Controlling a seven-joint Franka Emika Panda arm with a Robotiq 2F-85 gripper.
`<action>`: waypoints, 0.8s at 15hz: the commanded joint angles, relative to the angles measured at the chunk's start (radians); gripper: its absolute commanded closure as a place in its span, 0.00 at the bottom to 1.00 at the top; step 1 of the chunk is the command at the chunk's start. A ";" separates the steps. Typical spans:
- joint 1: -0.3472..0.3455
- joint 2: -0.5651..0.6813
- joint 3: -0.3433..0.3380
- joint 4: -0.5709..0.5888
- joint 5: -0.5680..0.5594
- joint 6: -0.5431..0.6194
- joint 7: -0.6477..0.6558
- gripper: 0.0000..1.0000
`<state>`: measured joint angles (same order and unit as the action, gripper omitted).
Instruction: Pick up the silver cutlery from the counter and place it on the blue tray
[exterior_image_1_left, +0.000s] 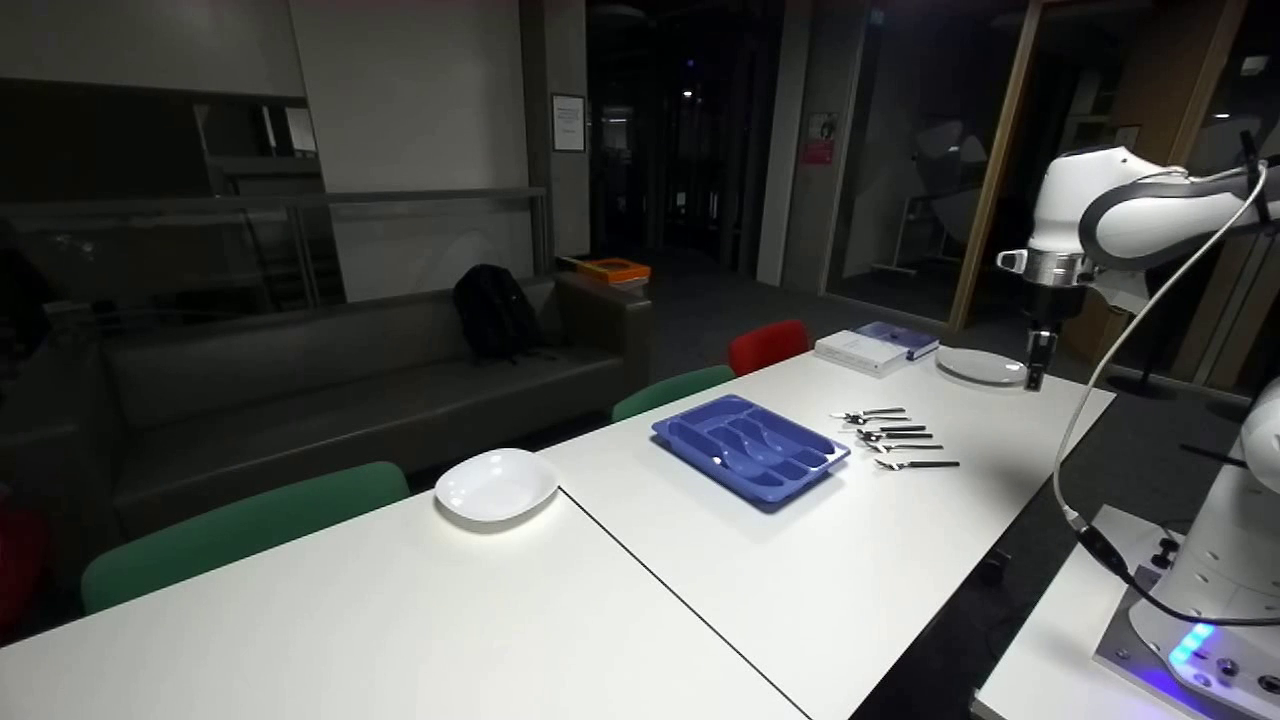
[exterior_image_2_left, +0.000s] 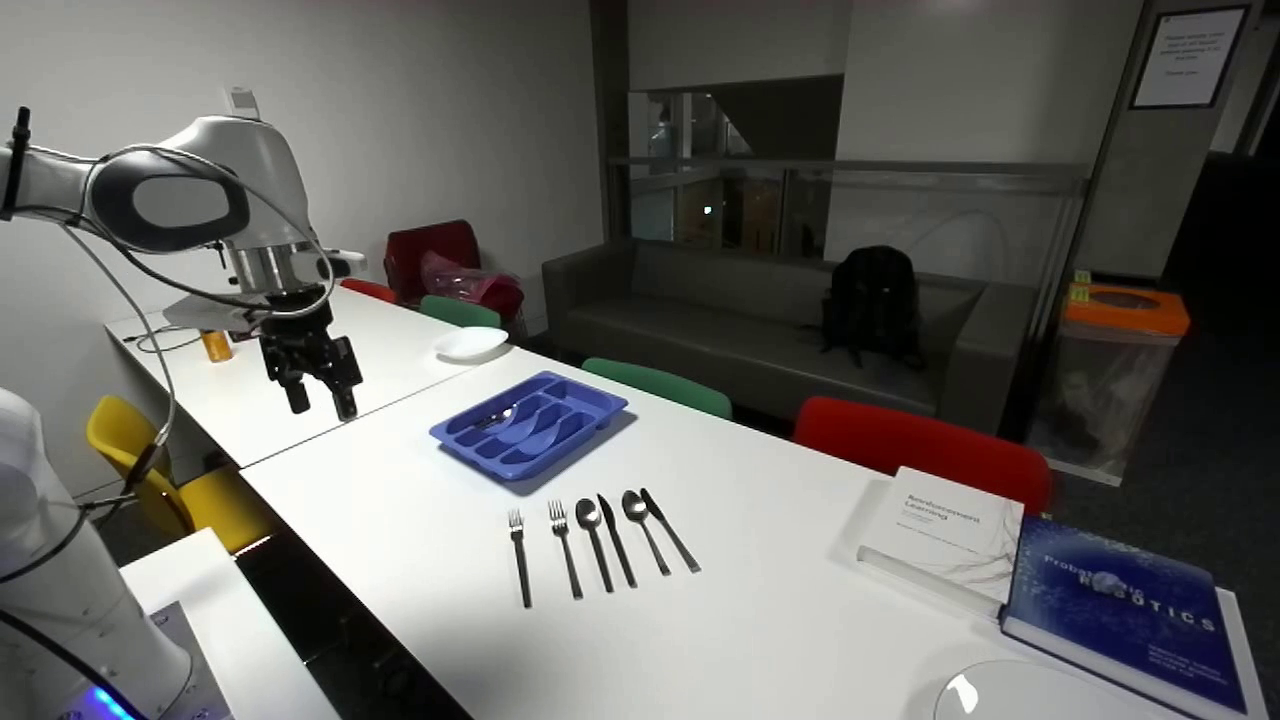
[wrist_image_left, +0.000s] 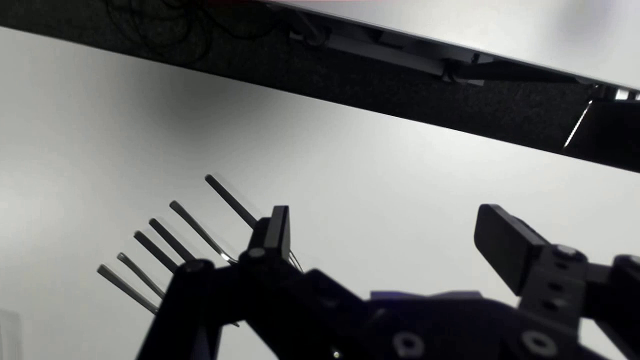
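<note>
The silver cutlery (exterior_image_2_left: 588, 514) lies in a row on the white counter (exterior_image_2_left: 780, 650), several forks, spoons and knives side by side. The blue tray (exterior_image_1_left: 770, 490) rests beside the row; something small and shiny, too small to name, shows in one compartment in an exterior view. My gripper (exterior_image_2_left: 322, 404) hangs above the counter, pointing down, apart from tray and cutlery. In the wrist view the gripper (wrist_image_left: 385, 220) is open, with bare counter behind the gap. Its left finger covers part of the nearest fork (wrist_image_left: 230, 200); the gripper body hides the other utensils' heads.
A white dish (exterior_image_2_left: 471, 344) stands beyond the tray, near the counter's seam. A white book (exterior_image_2_left: 940, 535), a blue book (exterior_image_2_left: 1120, 610) and a pale plate (exterior_image_1_left: 980, 366) occupy the opposite end. Chairs (exterior_image_1_left: 250, 525) line the long side. A dark gap separates counter and robot base.
</note>
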<state>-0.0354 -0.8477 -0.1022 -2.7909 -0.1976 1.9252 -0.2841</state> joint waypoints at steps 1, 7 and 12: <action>0.000 0.035 -0.124 0.002 -0.039 0.020 -0.191 0.00; -0.065 0.139 -0.285 0.023 -0.131 0.019 -0.397 0.00; -0.072 0.297 -0.310 0.048 -0.088 0.110 -0.373 0.00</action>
<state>-0.0993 -0.6760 -0.4152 -2.7809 -0.3122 1.9743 -0.6471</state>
